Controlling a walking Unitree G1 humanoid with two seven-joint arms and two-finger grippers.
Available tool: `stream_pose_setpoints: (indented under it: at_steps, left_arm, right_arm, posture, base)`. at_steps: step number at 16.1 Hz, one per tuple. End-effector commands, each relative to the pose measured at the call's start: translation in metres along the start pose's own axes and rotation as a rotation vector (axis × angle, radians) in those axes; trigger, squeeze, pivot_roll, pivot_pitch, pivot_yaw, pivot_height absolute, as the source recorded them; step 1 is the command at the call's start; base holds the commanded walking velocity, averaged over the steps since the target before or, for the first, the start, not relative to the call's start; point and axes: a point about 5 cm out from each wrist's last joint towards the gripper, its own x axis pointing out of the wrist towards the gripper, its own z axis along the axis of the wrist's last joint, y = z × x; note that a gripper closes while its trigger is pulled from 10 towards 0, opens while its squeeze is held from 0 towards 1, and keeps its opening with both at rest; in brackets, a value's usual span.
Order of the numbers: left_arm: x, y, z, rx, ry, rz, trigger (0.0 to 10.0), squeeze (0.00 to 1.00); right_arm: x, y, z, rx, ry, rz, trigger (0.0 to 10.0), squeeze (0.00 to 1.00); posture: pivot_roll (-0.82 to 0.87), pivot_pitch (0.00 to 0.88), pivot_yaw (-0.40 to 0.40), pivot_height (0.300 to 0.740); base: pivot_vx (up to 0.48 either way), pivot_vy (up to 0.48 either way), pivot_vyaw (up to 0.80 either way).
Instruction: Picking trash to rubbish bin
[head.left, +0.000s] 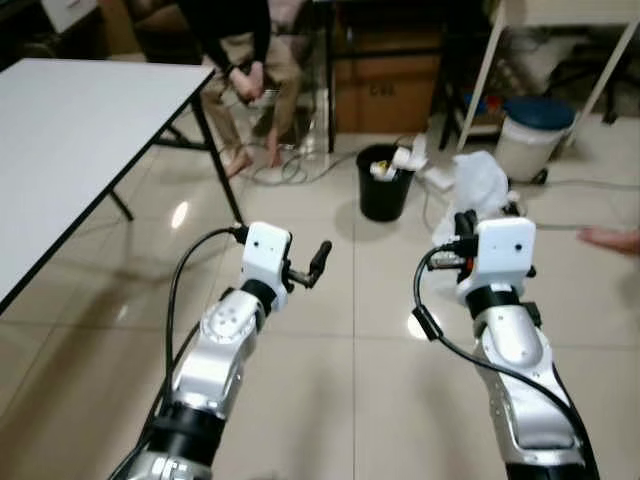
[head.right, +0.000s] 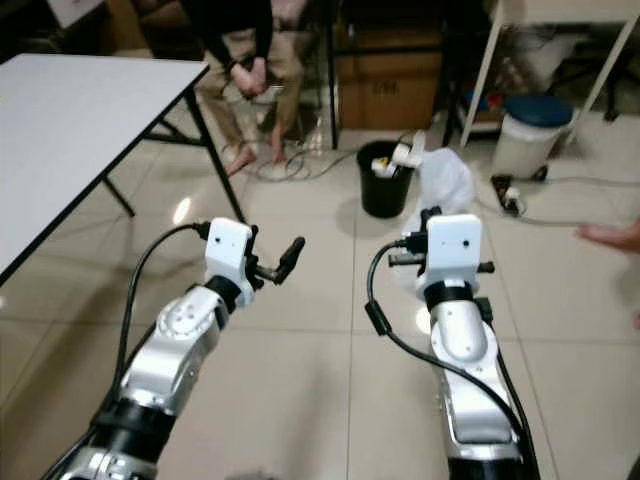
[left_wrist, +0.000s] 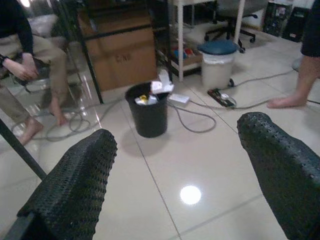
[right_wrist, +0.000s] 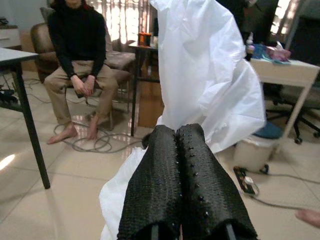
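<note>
right gripper (right_wrist: 177, 145): fingers pressed together, pinching a white plastic bag (right_wrist: 205, 80); bag hangs off the tips, lifted off the floor, probably for carrying.
left gripper (head.left: 318, 262): fingers spread, nothing held; arm raised forward, looks idle.
bin (head.left: 384, 182): black, on the floor ahead, well apart from both grippers; already holds some trash.
stage: bag in hand, likely still needs bringing over to the bin.
head views: bag partly hidden behind the right wrist.
right wrist view: shows the pinch on the bag directly.
left wrist view: bin seen between the spread fingers, white bucket with blue lid (left_wrist: 218, 62) behind it.
people: one seated by the table (head.left: 70, 140), one bare foot (head.left: 610, 238) at the right.
</note>
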Motion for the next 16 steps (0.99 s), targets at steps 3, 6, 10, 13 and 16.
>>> stream_pose_setpoints:
  at_steps: [3, 6, 10, 13, 16]
  left_arm:
    - [-0.0049, 0.0113, -0.0019, 0.016, 0.011, 0.036, 10.0, 0.00]
    - [-0.0047, 0.0107, -0.0022, 0.015, 0.013, 0.035, 10.0, 0.00]
    - [-0.0053, 0.0099, -0.0031, 0.015, 0.016, 0.032, 10.0, 0.00]
    - [-0.0053, 0.0093, -0.0027, 0.014, 0.010, 0.031, 10.0, 0.00]
    - [-0.0043, 0.0085, -0.0021, 0.015, 0.009, 0.026, 10.0, 0.00]
  right_arm:
    - [-0.0004, 0.0100, 0.0029, 0.019, -0.013, 0.034, 0.0, 0.00]
    - [-0.0009, 0.0095, 0.0026, 0.018, -0.012, 0.035, 0.0, 0.00]
    - [-0.0015, 0.0089, 0.0022, 0.015, -0.008, 0.036, 0.0, 0.00]
    - [-0.0025, 0.0084, 0.0015, 0.012, -0.004, 0.036, 0.0, 0.00]
    - [-0.0030, 0.0078, 0.0004, 0.011, 0.001, 0.033, 0.0, 0.00]
  posture:
    - [-0.07, 0.102, 0.075, 0.740]
    - [-0.07, 0.104, 0.075, 0.740]
    - [-0.07, 0.108, 0.074, 0.740]
    - [-0.08, 0.109, 0.075, 0.740]
    - [-0.08, 0.108, 0.076, 0.740]
  base:
    - [0.469, 0.000, 0.00]
    - [0.467, 0.000, 0.00]
    - [0.472, 0.000, 0.00]
    - [0.472, 0.000, 0.00]
    - [0.480, 0.000, 0.00]
